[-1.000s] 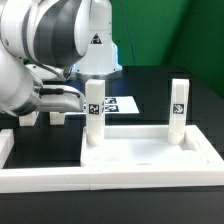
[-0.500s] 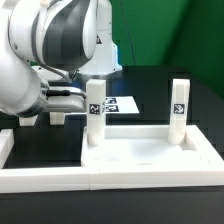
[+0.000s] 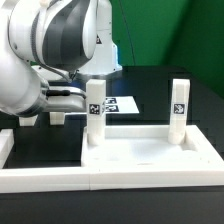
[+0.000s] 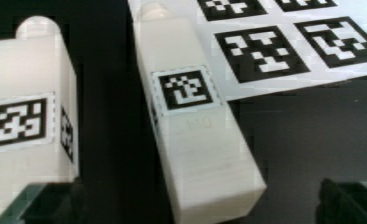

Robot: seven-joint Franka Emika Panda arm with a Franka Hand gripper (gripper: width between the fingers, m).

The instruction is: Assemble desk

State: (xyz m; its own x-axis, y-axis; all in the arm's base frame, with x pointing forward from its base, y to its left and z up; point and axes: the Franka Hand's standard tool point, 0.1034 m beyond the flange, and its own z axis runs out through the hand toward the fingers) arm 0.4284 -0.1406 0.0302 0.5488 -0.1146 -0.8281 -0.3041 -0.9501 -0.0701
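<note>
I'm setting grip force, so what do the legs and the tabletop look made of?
Legs: probably hard white plastic, matte with faint sheen, going by crisp moulded edges; the tags look like printed stickers. Tabletop: seemingly the same white plastic, smooth, with a raised rim.

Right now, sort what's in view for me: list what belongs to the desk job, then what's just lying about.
Desk job: tabletop; leg at the exterior view's left; leg at the exterior view's right, both upright on it.
Lying about: marker board; white rail in front.
</note>
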